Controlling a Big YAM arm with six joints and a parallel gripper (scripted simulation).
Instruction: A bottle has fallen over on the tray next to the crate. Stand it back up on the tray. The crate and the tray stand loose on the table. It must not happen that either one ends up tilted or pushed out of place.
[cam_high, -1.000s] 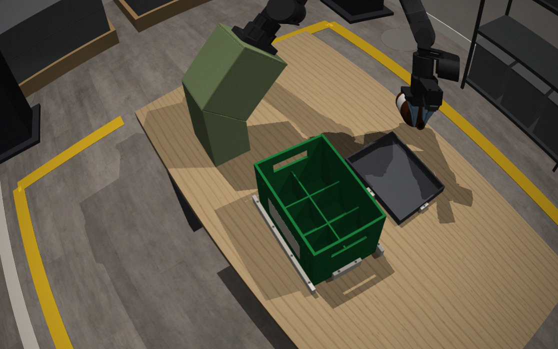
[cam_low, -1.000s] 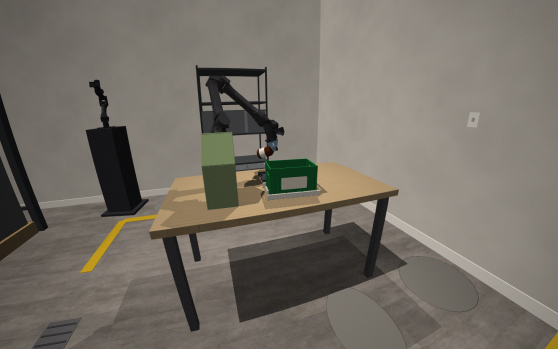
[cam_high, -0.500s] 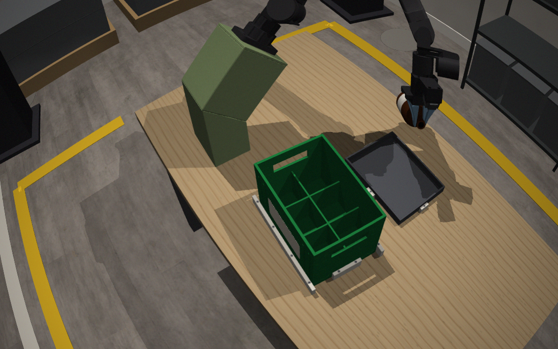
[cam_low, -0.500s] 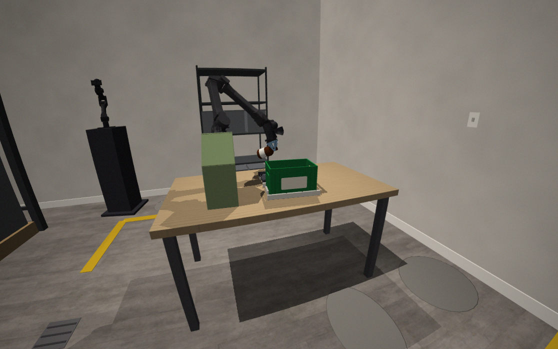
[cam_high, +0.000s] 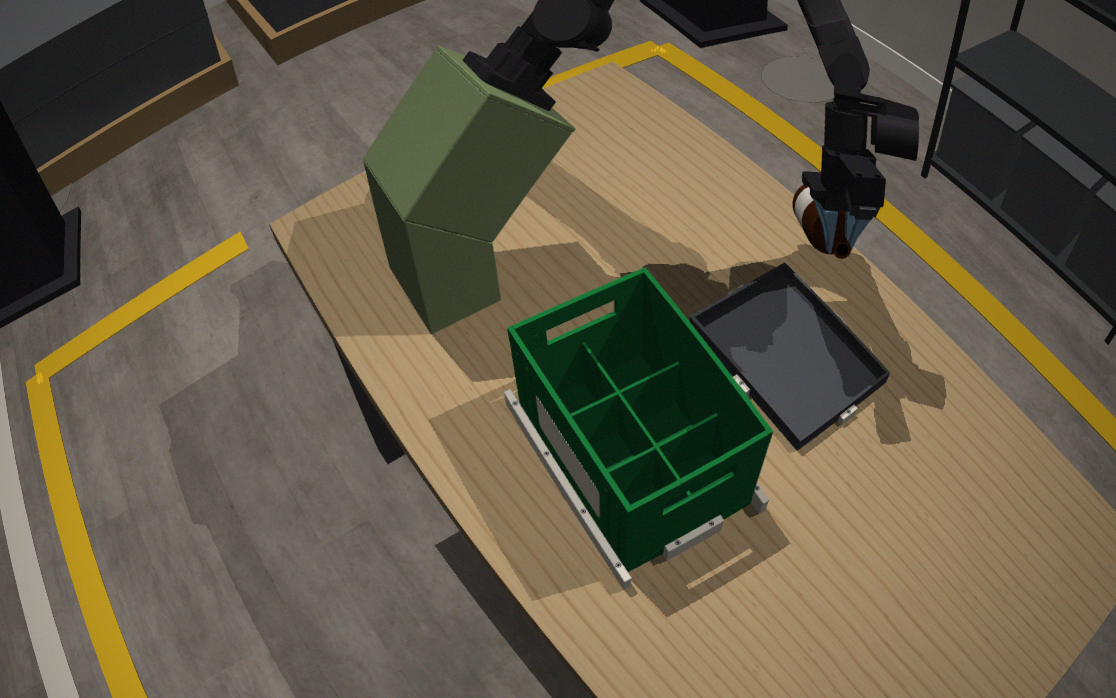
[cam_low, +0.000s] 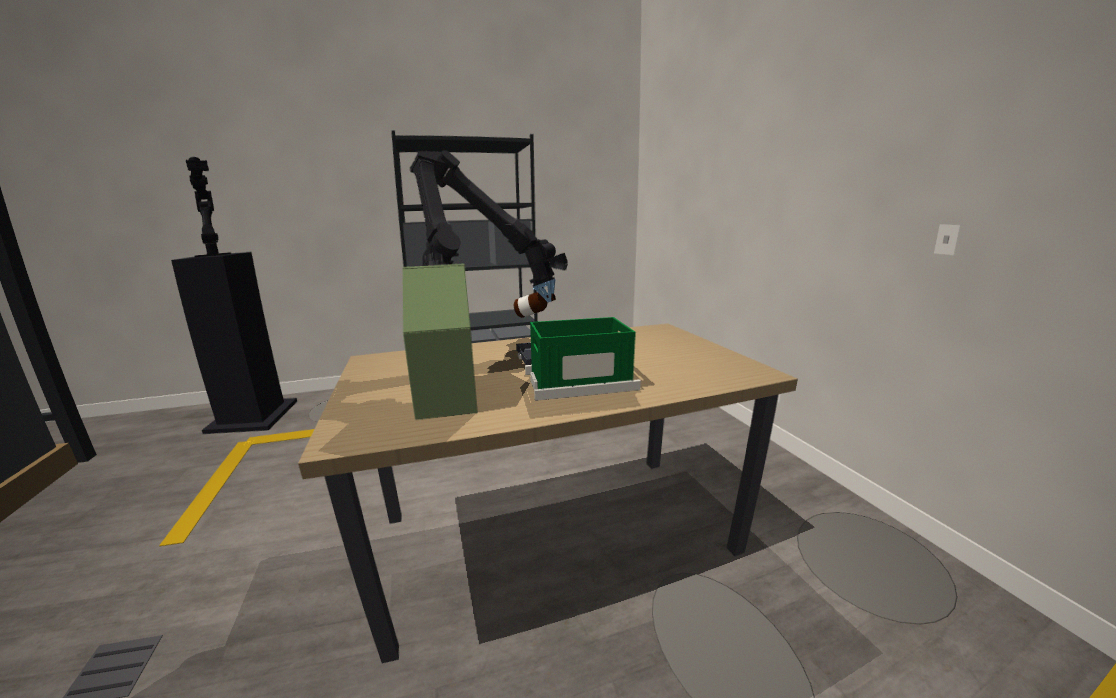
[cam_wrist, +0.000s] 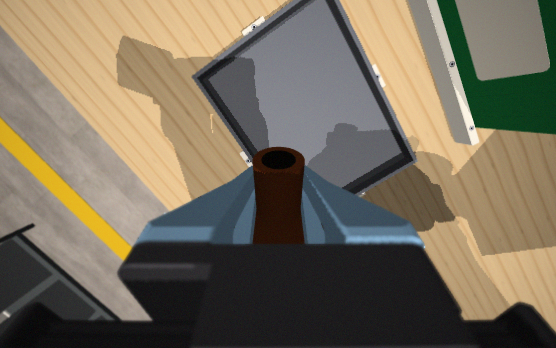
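My gripper (cam_high: 846, 234) is shut on the brown bottle (cam_high: 818, 220) and holds it in the air, above the table beyond the far corner of the dark tray (cam_high: 788, 353). The bottle has a white label band and hangs tilted, its open neck (cam_wrist: 278, 192) facing the camera between my blue fingers in the wrist view. The tray (cam_wrist: 305, 95) is empty and lies flat beside the green crate (cam_high: 637, 407). In the exterior view the bottle (cam_low: 526, 306) hangs above and behind the crate (cam_low: 581, 352).
A tall green box (cam_high: 448, 185) stands at the table's far left, with a second arm (cam_high: 534, 49) on top of it. The crate sits in grey brackets (cam_high: 567, 485). A dark shelf (cam_high: 1045, 148) stands right of the table. The table's edge is close behind my gripper.
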